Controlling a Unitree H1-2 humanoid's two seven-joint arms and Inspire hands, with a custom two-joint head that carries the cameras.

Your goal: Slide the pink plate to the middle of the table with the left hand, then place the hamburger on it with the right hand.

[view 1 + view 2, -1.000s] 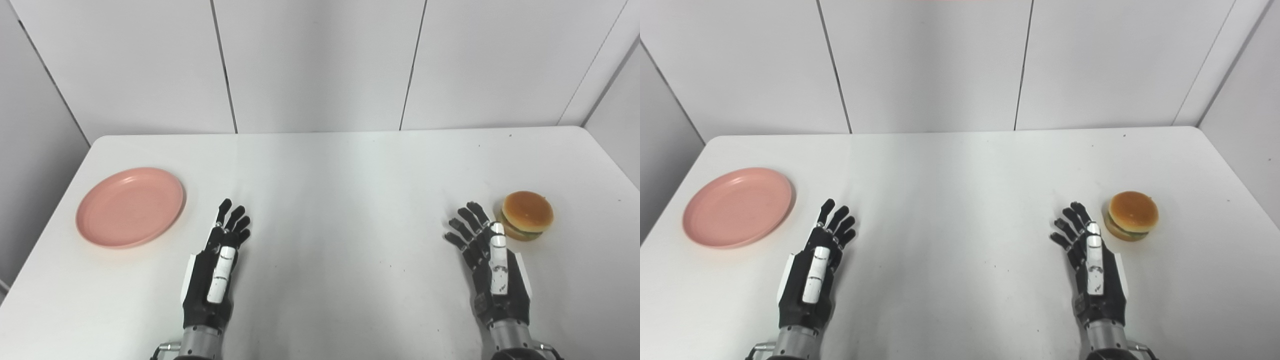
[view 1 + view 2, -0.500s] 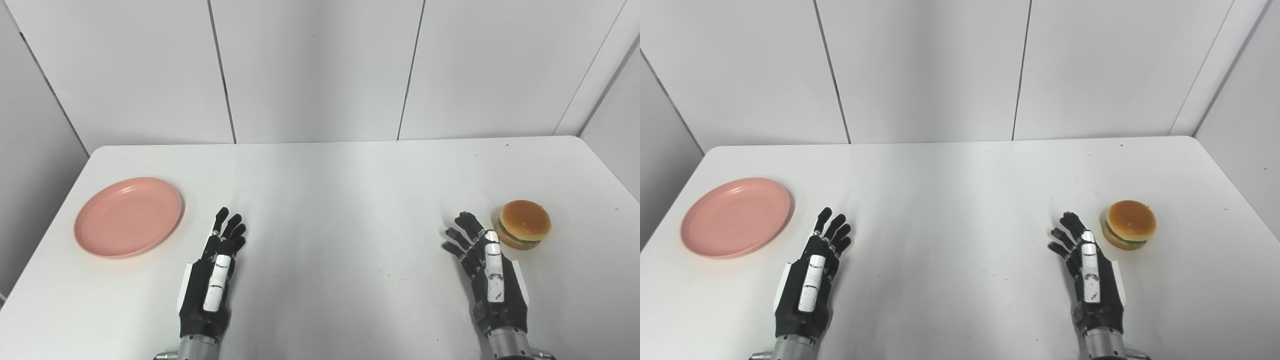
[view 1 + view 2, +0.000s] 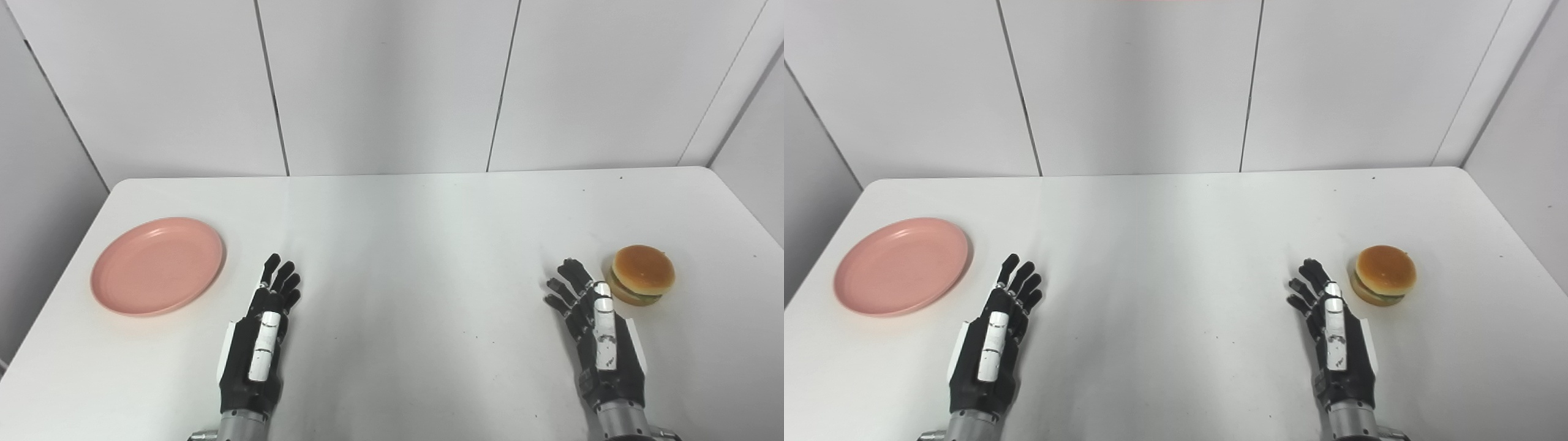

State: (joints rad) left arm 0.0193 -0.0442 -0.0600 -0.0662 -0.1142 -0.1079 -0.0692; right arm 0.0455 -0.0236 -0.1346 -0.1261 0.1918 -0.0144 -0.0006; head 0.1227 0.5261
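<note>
A round pink plate (image 3: 157,265) lies flat near the left edge of the white table (image 3: 404,245). A hamburger (image 3: 643,274) with a tan bun sits near the right edge. My left hand (image 3: 260,343) rests near the front, to the right of the plate and apart from it, fingers stretched out and holding nothing. My right hand (image 3: 597,337) stands edge-up just left of the hamburger, open, with a small gap between its fingers and the bun.
White wall panels (image 3: 392,86) close off the table's far side and both flanks. The table's left edge runs close behind the plate, and its right edge lies a little beyond the hamburger.
The whole picture slid downward between one second ago and half a second ago, so the camera tilted. Since then nothing has visibly moved; both hands stay open and still.
</note>
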